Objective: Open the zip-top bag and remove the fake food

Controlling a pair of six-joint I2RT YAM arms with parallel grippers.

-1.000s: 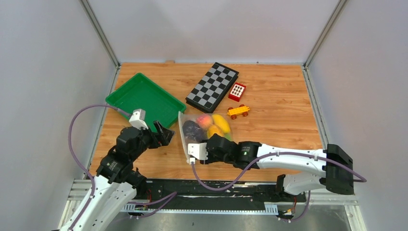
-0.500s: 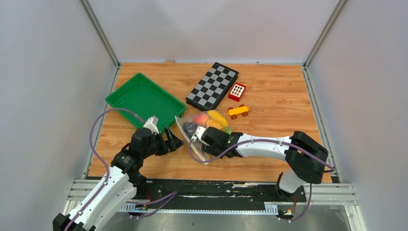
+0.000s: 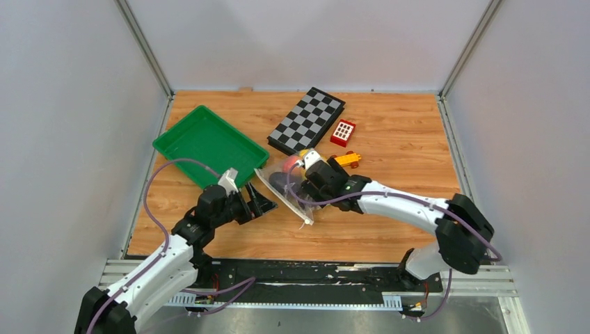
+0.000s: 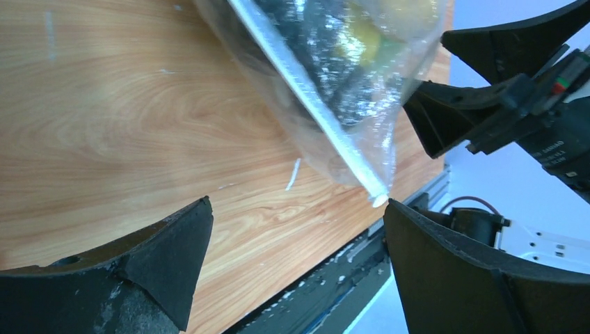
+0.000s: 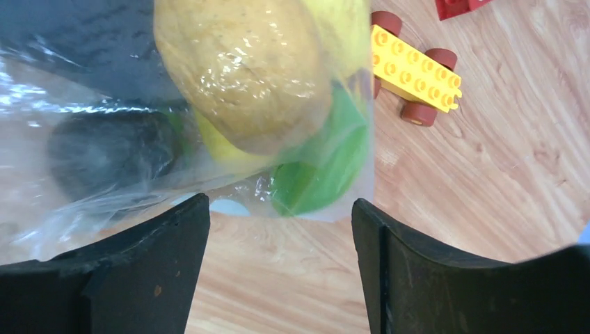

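The clear zip-top bag [image 3: 280, 185] lies on the table between my two grippers, with its white zip strip [image 3: 286, 202] along the near-left edge. My left gripper [image 3: 263, 205] is open beside the strip. In the left wrist view the strip [image 4: 316, 115] ends just by the right fingertip [image 4: 400, 216], and the left gripper [image 4: 296, 209] holds nothing. My right gripper [image 3: 300, 189] is open over the bag. In the right wrist view the bag's closed edge lies just ahead of the open right gripper [image 5: 278, 205]. The fake food shows inside: an orange piece [image 5: 243, 69], green star fruit [image 5: 327, 160] and a dark piece [image 5: 111, 149].
A green tray [image 3: 209, 142] sits at the left rear, a chessboard [image 3: 306, 122] behind the bag, and a red block [image 3: 342, 132] beside it. The yellow toy car [image 3: 346, 160] stands right behind my right wrist and also shows in the right wrist view [image 5: 414, 69]. The table's near edge runs just below the left gripper.
My left gripper moved right, up to the zip strip. My right arm swung further back over the bag. The bag turned and shifted with it.
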